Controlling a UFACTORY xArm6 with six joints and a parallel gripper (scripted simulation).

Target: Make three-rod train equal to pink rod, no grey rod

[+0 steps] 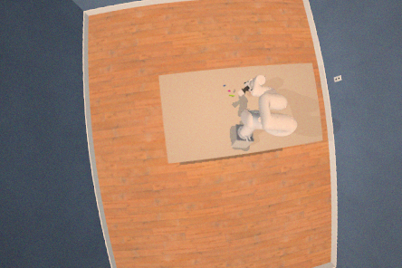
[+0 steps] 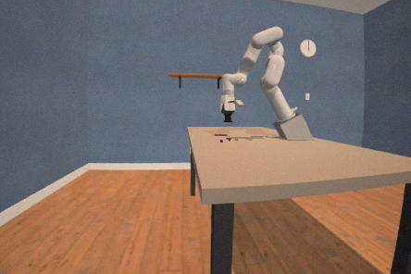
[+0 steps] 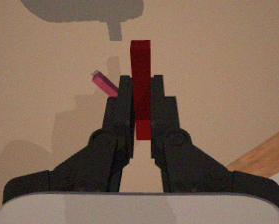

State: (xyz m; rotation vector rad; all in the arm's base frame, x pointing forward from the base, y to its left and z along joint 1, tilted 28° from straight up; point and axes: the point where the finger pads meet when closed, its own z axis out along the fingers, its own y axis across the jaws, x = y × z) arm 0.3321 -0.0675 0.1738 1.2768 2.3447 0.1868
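While nearly closed, end effector clamps red rod above table.

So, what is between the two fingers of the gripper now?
The red rod, clamped between the gripper's black fingers; the wrist view shows it.

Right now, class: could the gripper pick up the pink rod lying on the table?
Probably not yet. The gripper is shut on the red rod and hangs above the table. The pink rod lies just below, unobstructed, but the gripper is occupied.
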